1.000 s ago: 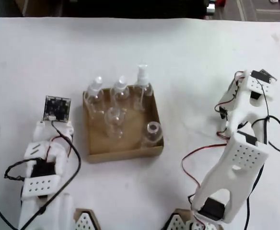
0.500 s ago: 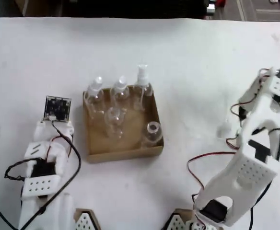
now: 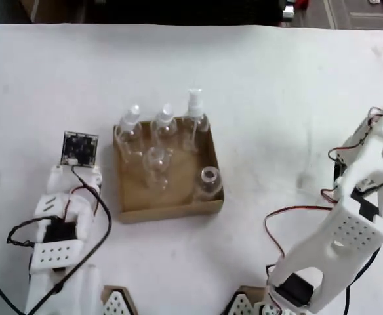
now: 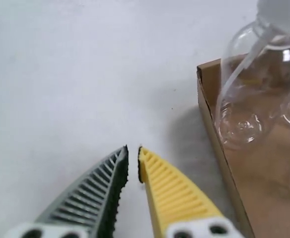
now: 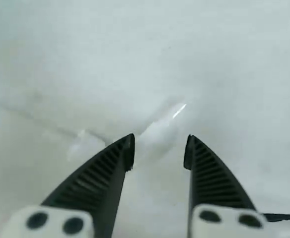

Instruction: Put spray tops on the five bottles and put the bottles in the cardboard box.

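The cardboard box [image 3: 129, 210] sits at the table's middle with five clear bottles upright inside. Three along its far wall wear white spray tops [image 3: 194, 102]. A fourth bottle [image 3: 155, 163] stands mid-box, and a bottle [image 3: 208, 178] at the near right corner has an open neck. My left arm [image 3: 60, 216] rests left of the box. Its gripper [image 4: 133, 151] is shut and empty over bare table, just outside a box corner [image 4: 204, 84] where a topped bottle [image 4: 244, 99] stands. My right arm [image 3: 359, 223] is at the far right. Its gripper [image 5: 158, 148] is open over a clear and white item lying on the tabletop, holding nothing.
White table [image 3: 257, 72] stretches around the box. Red and black cables [image 3: 280, 216] trail from the right arm near the front edge. The arm bases [image 3: 244, 305] stand at the front edge.
The right arm has swung to the right, away from the box toward the table's right edge. The left arm, box and bottles have stayed put.
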Controlling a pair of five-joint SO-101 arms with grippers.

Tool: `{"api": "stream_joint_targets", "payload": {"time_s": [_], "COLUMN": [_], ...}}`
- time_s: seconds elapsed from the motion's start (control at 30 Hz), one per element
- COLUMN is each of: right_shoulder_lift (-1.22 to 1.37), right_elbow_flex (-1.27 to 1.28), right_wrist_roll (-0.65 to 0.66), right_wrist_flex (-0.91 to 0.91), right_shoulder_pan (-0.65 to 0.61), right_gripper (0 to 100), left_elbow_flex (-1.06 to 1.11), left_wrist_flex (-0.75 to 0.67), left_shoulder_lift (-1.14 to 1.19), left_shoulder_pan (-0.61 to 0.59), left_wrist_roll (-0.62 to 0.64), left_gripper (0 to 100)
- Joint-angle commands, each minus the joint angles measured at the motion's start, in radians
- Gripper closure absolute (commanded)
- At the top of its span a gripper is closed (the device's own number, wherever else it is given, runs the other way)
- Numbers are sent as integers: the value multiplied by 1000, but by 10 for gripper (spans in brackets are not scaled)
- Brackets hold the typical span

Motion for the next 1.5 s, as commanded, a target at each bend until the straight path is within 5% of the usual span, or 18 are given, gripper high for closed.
{"api": "stream_joint_targets", "payload": {"time_s": [0.0,0.23,0.4,0.77,1.47], "right_shoulder_lift": [-19,-61,-64,-59,38], "right_elbow_flex": [-15,-15,-9,38,69], "right_wrist_roll": [-29,-32,155,-37,-127], "right_wrist_flex": [30,25,28,28,-70], "right_shoulder_pan": [47,107,90,116,53], "right_gripper": [854,851,854,853,854], "left_elbow_flex": [-6,-6,-8,-8,-8], "left_wrist_flex": [-21,-21,-20,-20,-20], "left_shoulder_lift": [-7,-7,-12,-12,-10], "left_shoulder_pan": [28,28,-12,-10,-7], "left_wrist_roll": [-14,-14,-6,-6,-6], "left_gripper": [958,958,958,958,958]}}
